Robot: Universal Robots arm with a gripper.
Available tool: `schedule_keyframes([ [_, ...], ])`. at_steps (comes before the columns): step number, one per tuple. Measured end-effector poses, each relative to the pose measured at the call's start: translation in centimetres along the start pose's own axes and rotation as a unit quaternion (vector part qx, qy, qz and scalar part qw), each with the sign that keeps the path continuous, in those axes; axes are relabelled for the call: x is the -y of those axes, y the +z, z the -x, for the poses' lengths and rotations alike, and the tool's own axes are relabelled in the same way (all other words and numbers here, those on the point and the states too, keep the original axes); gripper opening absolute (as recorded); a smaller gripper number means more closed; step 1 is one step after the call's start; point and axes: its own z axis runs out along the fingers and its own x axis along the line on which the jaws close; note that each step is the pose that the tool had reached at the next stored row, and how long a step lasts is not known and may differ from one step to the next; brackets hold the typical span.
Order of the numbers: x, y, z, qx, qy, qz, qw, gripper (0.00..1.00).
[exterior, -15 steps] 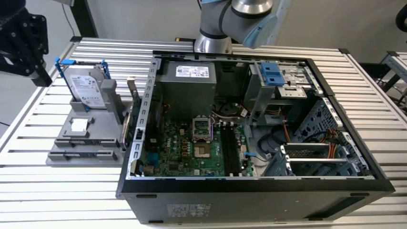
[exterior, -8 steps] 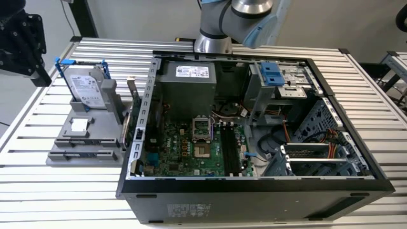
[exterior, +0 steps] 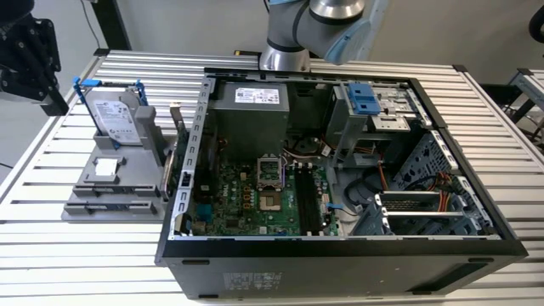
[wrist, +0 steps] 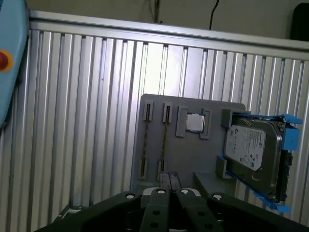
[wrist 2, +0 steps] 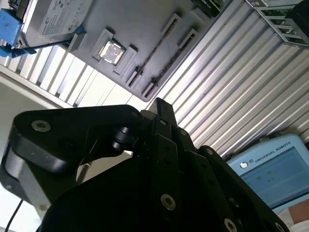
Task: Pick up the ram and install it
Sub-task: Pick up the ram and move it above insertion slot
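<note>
A: Where is the ram (exterior: 169, 167)?
B: Standing on edge in the long slots of the grey holder (exterior: 102, 191).
A: And the gripper (wrist: 170, 181)?
B: Above the holder, well apart from the ram, its jaws pressed together.

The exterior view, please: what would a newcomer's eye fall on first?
The open computer case with its green motherboard takes the middle. At the exterior view's left a silver hard drive in blue rails stands in a grey holder. In the first wrist view the black gripper hangs near that holder.
</note>
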Motion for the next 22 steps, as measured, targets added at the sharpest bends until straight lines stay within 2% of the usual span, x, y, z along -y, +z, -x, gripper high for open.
schedule_keyframes([
  [5, 0.0, 0.0, 0.0, 0.0, 0.0, 0.0, 1.0, 0.0],
  [6, 0.0, 0.0, 0.0, 0.0, 0.0, 0.0, 1.0, 1.0],
  [17, 0.0, 0.0, 0.0, 0.0, 0.0, 0.0, 1.0, 1.0],
  [22, 0.01, 0.39, -0.02, 0.0001, 0.021, -0.0007, 0.99977, 1.0],
])
